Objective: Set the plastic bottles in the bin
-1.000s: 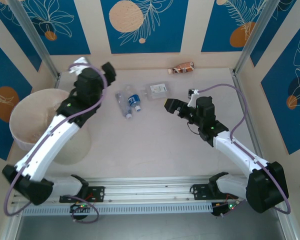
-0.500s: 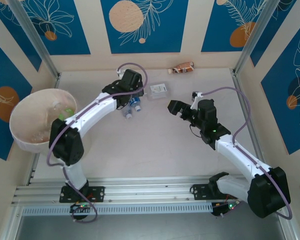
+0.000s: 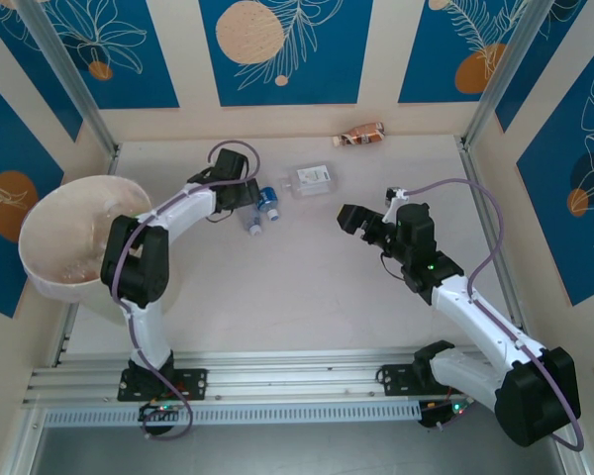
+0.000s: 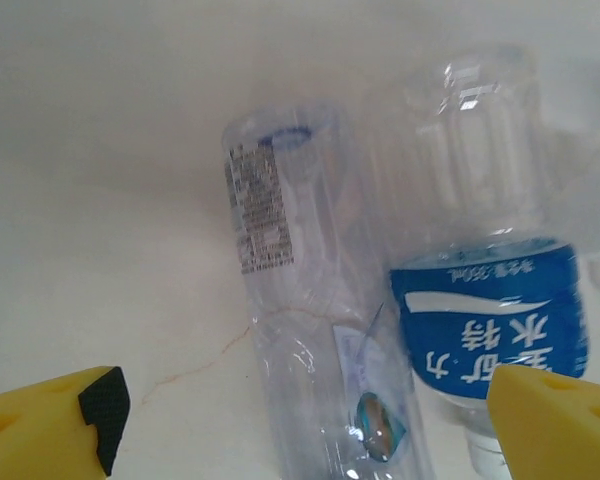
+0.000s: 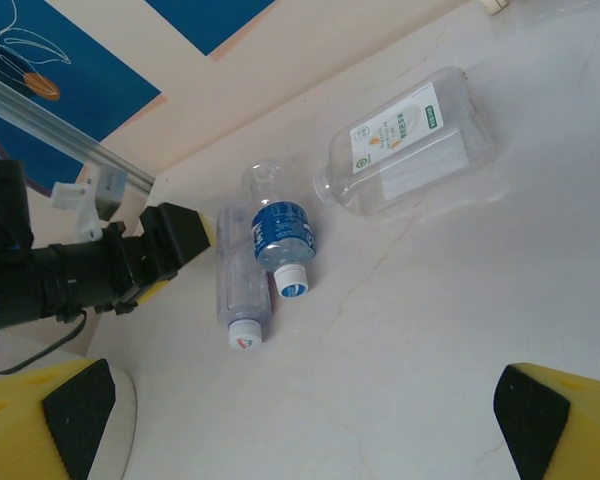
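Bottles (image 4: 320, 330), seemingly empty and thin-walled, are judged light, slippery and crushable; a hold across the mid-body is advised. Left gripper (image 4: 300, 405) and right gripper (image 5: 300, 415) are shown open.

White arms (image 3: 472, 309), blk joints, purple cables (image 3: 499, 223), yellow fingers (image 4: 550, 415)

Blue floral wall panels (image 3: 277, 49) enclose a pale table (image 3: 307, 287).

**A:** anything legible in here?

**B:** only on the blue-label bottle (image 4: 490, 330), white Chinese characters, looks like 力水特. The clear bottle (image 4: 310, 300) touching it has a block of fine print, way too small. Same for the flat bottle (image 5: 405, 140) with its green-and-white label.
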### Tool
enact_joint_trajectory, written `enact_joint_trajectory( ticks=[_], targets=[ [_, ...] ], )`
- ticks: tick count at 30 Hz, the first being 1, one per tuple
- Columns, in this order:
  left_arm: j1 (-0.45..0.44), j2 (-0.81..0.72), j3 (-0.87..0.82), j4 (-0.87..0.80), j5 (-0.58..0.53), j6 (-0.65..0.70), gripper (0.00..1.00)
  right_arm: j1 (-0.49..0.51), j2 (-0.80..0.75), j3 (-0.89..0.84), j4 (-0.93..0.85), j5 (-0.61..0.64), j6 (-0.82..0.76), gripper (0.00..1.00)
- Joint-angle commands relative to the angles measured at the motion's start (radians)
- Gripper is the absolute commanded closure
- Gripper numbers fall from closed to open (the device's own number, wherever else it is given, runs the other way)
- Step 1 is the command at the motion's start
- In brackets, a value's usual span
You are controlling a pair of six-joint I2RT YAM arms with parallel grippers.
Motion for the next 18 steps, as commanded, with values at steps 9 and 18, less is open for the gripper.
enact_joint_trajectory(
  ticks=[9, 18],
  targets=[
    [0.043, 0.101, 0.006, 0.051, 0.142, 0.004, 0.11, -0.006, -0.004, 0.002, -0.005, 0.019, -0.008, 0.00],
    [0.047, 0.185, 0.034, 0.038, 0.114, -0.004, 0.21, -0.006, -0.010, -0.002, -0.017, 0.018, -0.004, 0.01]
  ],
)
